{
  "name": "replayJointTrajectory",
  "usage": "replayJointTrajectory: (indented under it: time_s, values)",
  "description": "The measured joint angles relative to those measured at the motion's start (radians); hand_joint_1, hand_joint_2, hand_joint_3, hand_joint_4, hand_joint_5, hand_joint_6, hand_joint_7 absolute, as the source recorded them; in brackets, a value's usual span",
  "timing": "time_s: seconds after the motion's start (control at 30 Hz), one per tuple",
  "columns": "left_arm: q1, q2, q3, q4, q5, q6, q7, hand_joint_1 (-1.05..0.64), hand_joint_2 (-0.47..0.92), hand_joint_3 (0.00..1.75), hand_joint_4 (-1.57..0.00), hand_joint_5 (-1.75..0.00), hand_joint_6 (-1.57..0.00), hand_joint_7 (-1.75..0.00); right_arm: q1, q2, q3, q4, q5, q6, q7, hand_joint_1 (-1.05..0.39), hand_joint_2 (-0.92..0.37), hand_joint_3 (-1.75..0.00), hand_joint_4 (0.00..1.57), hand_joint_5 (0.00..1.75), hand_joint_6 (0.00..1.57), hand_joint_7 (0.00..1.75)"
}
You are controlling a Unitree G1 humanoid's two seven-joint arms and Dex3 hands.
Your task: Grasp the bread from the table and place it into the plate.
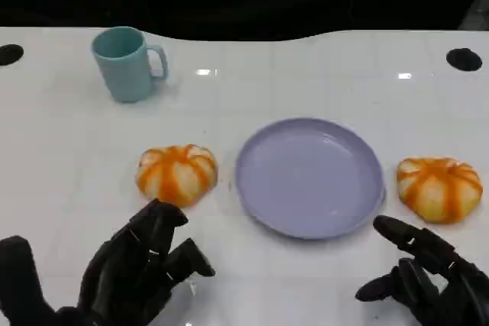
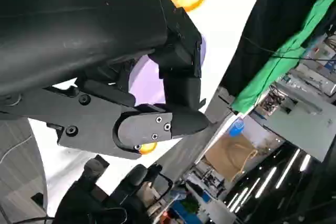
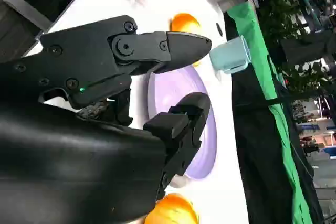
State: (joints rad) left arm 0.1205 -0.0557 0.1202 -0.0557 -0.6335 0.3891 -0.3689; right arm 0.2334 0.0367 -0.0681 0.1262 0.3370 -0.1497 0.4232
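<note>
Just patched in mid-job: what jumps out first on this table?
Two orange-striped bread rolls flank an empty lavender plate at the centre: the left bread and the right bread each lie on the table. Both black hands hover near them holding nothing, the left hand and right hand. A teal mug stands far left.

Rt wrist cam: my right hand [image 3: 157,93] comes in from the frame's left as a black shell w/ fingers [image 3: 178,45] apart, holding nothing. Beyond the fingers I see the lilac plate [image 3: 202,145] on the white table [image 3: 126,3], nothing on its visible part. One orange-striped bread [image 3: 173,209] lies beside the plate nearest the hand; a second bread [image 3: 185,23] lies past the plate, near the teal mug [image 3: 231,55]. Green cloth [image 3: 273,103] hangs beyond the table edge.
</note>
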Motion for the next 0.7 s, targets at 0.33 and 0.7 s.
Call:
replayJointTrajectory:
  time_s: [0.33,0.7]
  values:
    - [-0.002,0.0,0.009,0.0,-0.008,0.015,0.0,-0.49,0.92,0.41,-0.67,-1.75,-0.54,-1.6,0.0,0.002,0.003,-0.008,0.0,0.004,-0.003,-0.76,-0.92,-0.32,0.74,1.1,0.96,0.34]
    - [-0.018,0.015,-0.004,0.0,0.034,-0.032,-0.02,-0.55,0.92,0.39,-0.56,-1.67,-0.56,-1.28,0.0,0.005,0.003,-0.015,0.002,0.012,-0.012,-0.77,-0.92,-0.31,0.75,1.09,0.97,0.34]
